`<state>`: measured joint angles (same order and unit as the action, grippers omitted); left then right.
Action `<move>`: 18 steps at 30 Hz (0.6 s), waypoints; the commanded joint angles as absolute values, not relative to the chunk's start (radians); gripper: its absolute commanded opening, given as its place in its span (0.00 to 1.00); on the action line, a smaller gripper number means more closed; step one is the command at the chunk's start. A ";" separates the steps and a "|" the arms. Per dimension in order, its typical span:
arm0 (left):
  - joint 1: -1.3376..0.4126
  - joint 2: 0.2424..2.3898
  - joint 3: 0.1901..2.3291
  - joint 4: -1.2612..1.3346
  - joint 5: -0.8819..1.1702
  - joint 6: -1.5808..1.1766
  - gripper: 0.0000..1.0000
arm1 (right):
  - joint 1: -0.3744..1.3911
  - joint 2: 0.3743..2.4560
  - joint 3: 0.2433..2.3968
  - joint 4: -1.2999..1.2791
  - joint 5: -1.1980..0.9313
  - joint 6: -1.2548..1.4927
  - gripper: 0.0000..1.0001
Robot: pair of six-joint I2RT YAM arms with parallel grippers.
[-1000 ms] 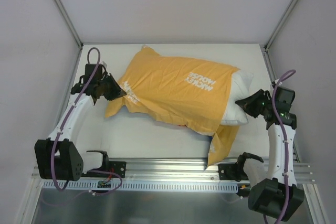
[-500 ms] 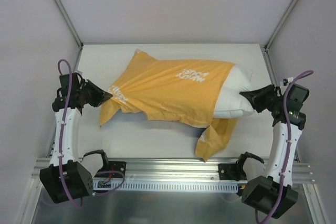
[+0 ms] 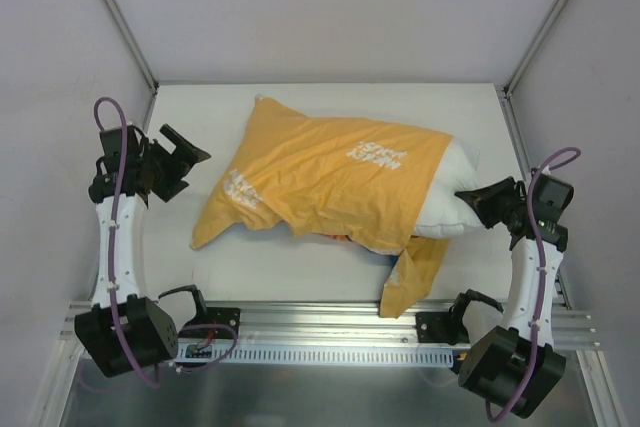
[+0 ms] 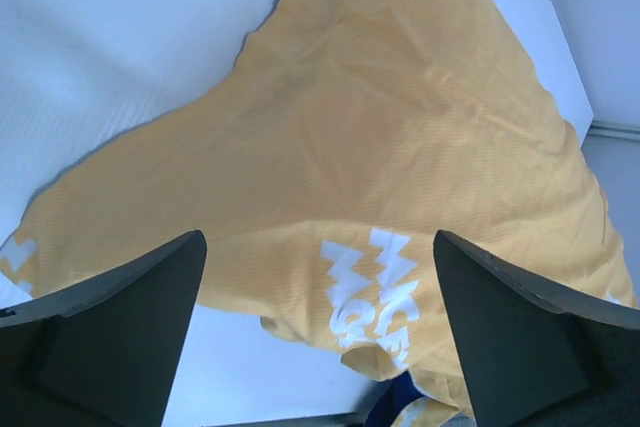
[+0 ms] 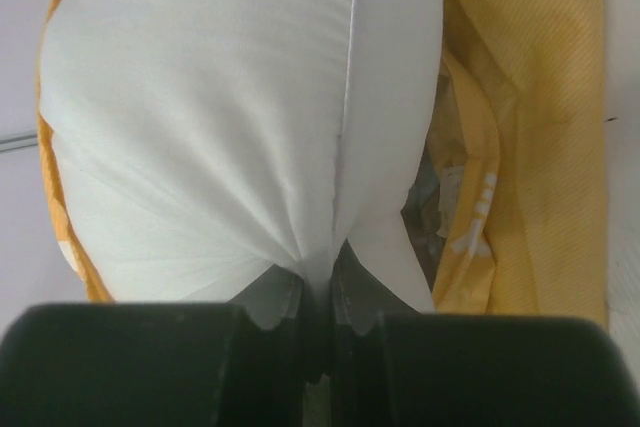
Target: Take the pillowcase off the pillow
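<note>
**Right gripper (image 3: 478, 203) anchors pillow (image 3: 455, 179) for stripping**
Pinched on the pillow's bare right end, it likely braces against a pull. The orange pillowcase (image 3: 330, 172) covers the rest, and the left gripper (image 3: 190, 152) hangs open, empty, beyond the pillow's left end.

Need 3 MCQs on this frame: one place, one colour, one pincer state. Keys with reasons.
1. Which end of the pillow sticks out of the pillowcase? A) left arm's side B) right arm's side C) neither
2. The pillowcase face turned up is? A) green B) orange-yellow C) red
3. The left pincer is? A) shut on pillowcase B) shut on pillow C) open, empty

1 B: bare white fabric shows by the right pincer, which is shut on it.
2 B: orange-yellow with white lettering from above.
3 C: its fingers stand wide apart, nothing between.
</note>
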<state>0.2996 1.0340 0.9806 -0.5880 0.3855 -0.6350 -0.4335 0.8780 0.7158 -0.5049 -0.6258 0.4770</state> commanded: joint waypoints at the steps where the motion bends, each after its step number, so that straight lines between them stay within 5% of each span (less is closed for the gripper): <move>1: 0.238 1.182 1.113 -0.569 0.434 -0.568 0.99 | -0.445 0.874 0.719 -0.417 -0.623 0.448 0.01; 9: -0.003 1.558 1.379 -0.569 0.437 -0.549 0.93 | -0.442 0.864 0.718 -0.452 -0.626 0.413 0.01; 10: -0.030 1.572 1.371 -0.568 0.436 -0.570 0.81 | -0.440 0.868 0.722 -0.465 -0.624 0.407 0.01; 11: -0.052 1.575 1.336 -0.560 0.428 -0.580 0.33 | -0.442 0.871 0.732 -0.471 -0.617 0.405 0.01; 12: -0.064 1.559 1.312 -0.551 0.417 -0.600 0.00 | -0.442 0.874 0.736 -0.472 -0.612 0.402 0.01; 18: -0.172 1.317 0.975 -0.451 0.472 -0.627 0.00 | -0.425 0.995 0.762 -0.370 -0.585 0.460 0.01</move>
